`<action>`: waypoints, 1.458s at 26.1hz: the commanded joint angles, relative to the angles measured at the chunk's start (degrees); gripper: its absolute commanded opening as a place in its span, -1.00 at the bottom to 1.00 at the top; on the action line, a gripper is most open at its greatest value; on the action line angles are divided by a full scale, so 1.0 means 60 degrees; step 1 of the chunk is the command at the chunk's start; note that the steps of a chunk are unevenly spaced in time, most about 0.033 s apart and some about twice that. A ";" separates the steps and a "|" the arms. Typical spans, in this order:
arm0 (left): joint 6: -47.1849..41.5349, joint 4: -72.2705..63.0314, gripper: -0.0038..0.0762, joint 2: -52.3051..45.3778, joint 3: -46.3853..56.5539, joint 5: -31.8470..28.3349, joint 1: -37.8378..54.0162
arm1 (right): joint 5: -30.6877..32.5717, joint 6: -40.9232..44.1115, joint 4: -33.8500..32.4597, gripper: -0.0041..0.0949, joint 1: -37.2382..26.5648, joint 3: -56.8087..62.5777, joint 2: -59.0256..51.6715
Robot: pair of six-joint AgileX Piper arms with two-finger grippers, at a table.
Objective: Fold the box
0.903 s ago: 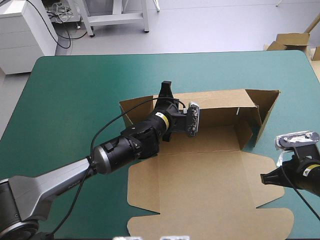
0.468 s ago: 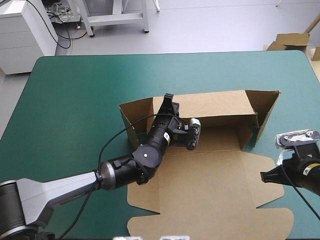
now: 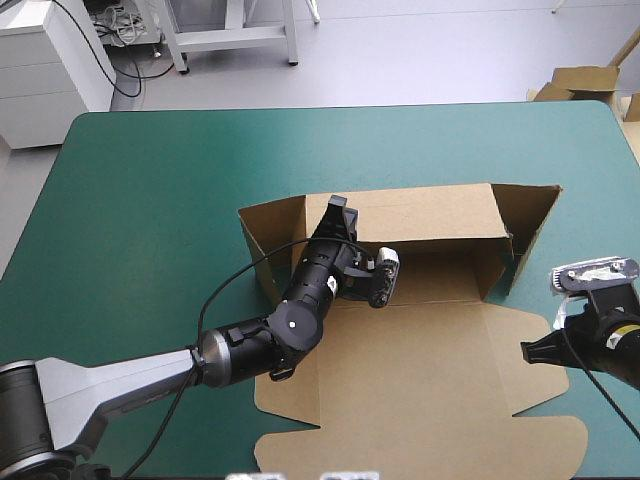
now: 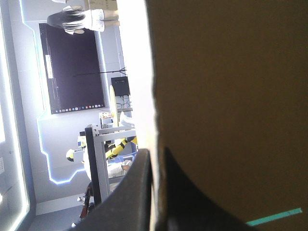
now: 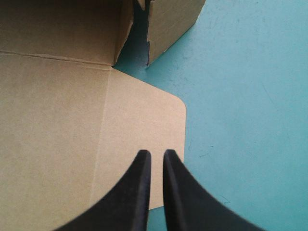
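Box: the brown box (image 3: 420,370) lies mid-bench (image 3: 150,200), long axis left to right, rear wall (image 3: 430,212) raised, lid flat.
Left hand (image 3: 337,208): clamped on the rear wall's top edge.
Right hand (image 3: 530,353): fingers together, empty, over the lid's right flap (image 3: 515,318).
Key relation: the right end wall (image 3: 530,225) stands beyond the right hand, which I judge the nearer.

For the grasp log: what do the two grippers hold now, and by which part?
The left gripper pinches the brown cardboard box at the top edge of its raised far wall. The right gripper holds nothing.
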 commanded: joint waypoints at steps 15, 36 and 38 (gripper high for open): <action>-0.0290 -0.0057 -0.92 -0.0320 -0.0107 0.0220 -0.0054 | -0.1204 0.0739 0.0474 0.67 0.0022 0.0450 -0.0012; -0.0347 -0.0057 -0.92 -0.0320 -0.0107 0.0182 -0.0054 | -0.0855 0.1103 -0.0181 0.48 0.0022 -0.7690 0.6618; -0.0347 -0.0057 -0.92 -0.0320 -0.0107 0.0147 -0.0054 | -0.0399 0.1103 -0.0474 0.48 0.0022 -0.8852 0.7682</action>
